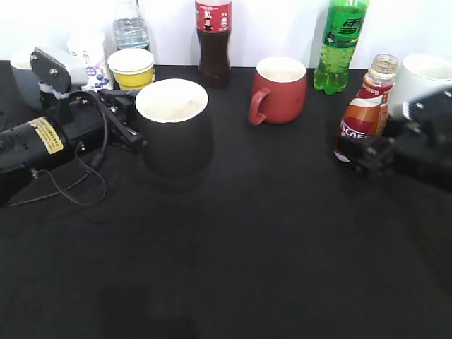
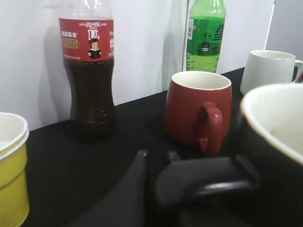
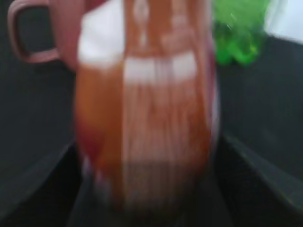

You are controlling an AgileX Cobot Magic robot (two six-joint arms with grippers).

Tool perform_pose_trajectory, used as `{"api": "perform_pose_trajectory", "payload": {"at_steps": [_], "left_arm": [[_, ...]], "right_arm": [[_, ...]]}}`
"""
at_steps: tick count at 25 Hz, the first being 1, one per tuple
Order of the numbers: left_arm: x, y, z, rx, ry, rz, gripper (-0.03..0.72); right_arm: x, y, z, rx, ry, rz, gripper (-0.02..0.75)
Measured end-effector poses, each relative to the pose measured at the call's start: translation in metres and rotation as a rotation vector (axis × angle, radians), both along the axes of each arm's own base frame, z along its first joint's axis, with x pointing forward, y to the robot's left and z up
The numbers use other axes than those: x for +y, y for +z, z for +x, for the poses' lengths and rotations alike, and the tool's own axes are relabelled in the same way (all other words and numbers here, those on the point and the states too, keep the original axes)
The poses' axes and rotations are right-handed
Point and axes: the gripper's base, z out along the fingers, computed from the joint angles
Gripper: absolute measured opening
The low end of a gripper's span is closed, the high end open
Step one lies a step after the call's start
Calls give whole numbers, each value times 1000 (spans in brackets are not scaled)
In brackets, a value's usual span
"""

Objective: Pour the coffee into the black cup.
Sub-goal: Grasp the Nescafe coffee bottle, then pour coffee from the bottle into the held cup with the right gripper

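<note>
The black cup [image 1: 174,134], white inside, is held up left of centre above the black table. My left gripper [image 1: 133,121] is at its left side, shut on the loop handle [image 2: 215,187]; the cup's rim fills the right of the left wrist view [image 2: 277,127]. The coffee bottle [image 1: 367,113], uncapped and leaning slightly, is at the right. My right gripper [image 1: 361,151] is open around its lower part. In the right wrist view the bottle [image 3: 147,104] is blurred and fills the space between the fingers [image 3: 147,163].
A red mug [image 1: 281,88] stands between the cup and the bottle. Along the back wall are a dark-drink bottle [image 1: 213,42], a green soda bottle [image 1: 340,46], a yellow paper cup [image 1: 132,68], a water bottle [image 1: 131,25] and a pale mug [image 1: 424,74]. A cable [image 1: 78,185] loops beside the left arm.
</note>
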Motion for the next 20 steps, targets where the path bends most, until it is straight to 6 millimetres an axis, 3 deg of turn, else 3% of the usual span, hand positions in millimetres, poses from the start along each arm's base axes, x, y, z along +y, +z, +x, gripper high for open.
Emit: {"api": "perform_pose_trajectory", "payload": {"at_steps": [4,7,13,14,17,20], "left_arm": [[0,0,0,0,0,0,62],[0,0,0,0,0,0,62],[-2,-1,-2,-3,-26,12,62],[-4,-1,-4,2,-60,19,61],[-17,-2,-12,38,-123,-4,61],[-54,2,-26,51,-234,-5,61]], "right_arm": [[5,-6,21,-10,45,46,647],[8,-5,22,-22,83,46,531],[12,-4,20,-34,141,43,531],[14,3,18,-45,172,21,531],[17,63,9,-211,243,-37,531],[19,105,-8,-319,292,-133,531]]}}
